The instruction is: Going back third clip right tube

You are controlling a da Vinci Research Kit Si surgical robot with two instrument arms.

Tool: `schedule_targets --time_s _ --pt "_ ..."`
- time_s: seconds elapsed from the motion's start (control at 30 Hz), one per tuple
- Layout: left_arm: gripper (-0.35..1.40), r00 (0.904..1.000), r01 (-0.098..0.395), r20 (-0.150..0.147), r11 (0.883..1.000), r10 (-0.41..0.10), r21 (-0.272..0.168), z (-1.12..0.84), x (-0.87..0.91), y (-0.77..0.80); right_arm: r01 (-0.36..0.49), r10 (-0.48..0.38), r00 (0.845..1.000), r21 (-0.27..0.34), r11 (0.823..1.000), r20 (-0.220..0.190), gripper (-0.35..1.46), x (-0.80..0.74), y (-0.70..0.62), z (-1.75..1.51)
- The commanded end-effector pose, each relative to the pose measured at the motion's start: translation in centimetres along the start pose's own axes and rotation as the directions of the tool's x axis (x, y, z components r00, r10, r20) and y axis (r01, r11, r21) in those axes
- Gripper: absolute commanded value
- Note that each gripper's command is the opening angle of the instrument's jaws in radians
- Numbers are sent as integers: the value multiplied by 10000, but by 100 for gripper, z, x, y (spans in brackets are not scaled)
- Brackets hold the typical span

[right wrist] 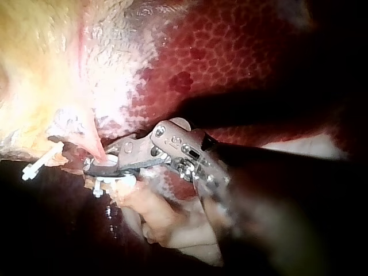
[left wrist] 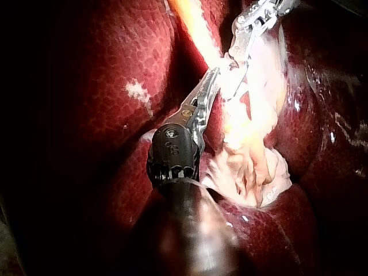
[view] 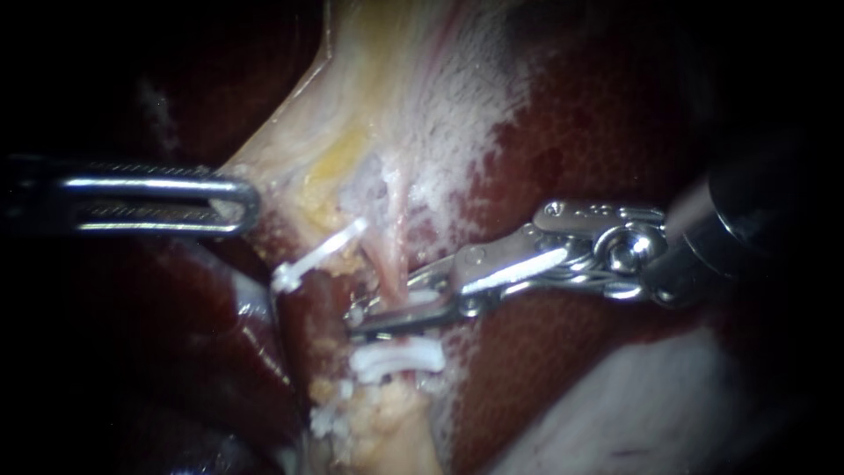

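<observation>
right instrument [view: 369, 318] jaws clamp the 3rd clip [view: 422, 297] across the right tube [view: 389, 255]; left instrument [view: 239, 205] jaws pinch pale tissue [view: 290, 149]; tube looks soft, slippery, easily torn: hold by the clip

Setting: surgical bench, organ specimen under a scope.

Evidence:
- Mottled dark-red liver [view: 607, 123] fills all three views. It is wet and brightly lit at centre and dark at the edges.
- Pale tissue [view: 352, 114], yellowish and fatty, lies over the liver, with a thin pink tube [view: 391, 255] bared in it.
- White clips [view: 397, 361] sit across the strands.
- Two slim steel instruments with hinged tips are at work. The left instrument [view: 230, 204] pinches the pale tissue. The right instrument [view: 382, 310] has its jaws closed around a clip [view: 422, 298] on the tube.
</observation>
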Motion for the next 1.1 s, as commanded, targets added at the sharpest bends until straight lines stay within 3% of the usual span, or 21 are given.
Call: schedule_targets --time_s 0.03,0.43,0.57,0.73,1.1 --pt "-35 10000 -1 1 10000 1 -1 0 0 0 -1 1 10000 4 10000 6 -35 0 -1 0" --pt "-35 10000 -4 1 10000 4 -1 0 1 1 11 -11 10000 38 10000 -6 -35 0 -3 2" --pt "-35 10000 -5 1 10000 5 -1 0 1 1 70 -71 10000 -9 10000 -32 10 2 -7 7" --pt "-35 10000 -6 1 10000 6 -1 0 1 1 548 -551 9984 -223 9982 -110 39 2 -9 8" --pt "-35 10000 -9 4 10000 9 -18 -1 3 7 1848 -1865 9823 -702 9803 -190 53 6 -14 1"
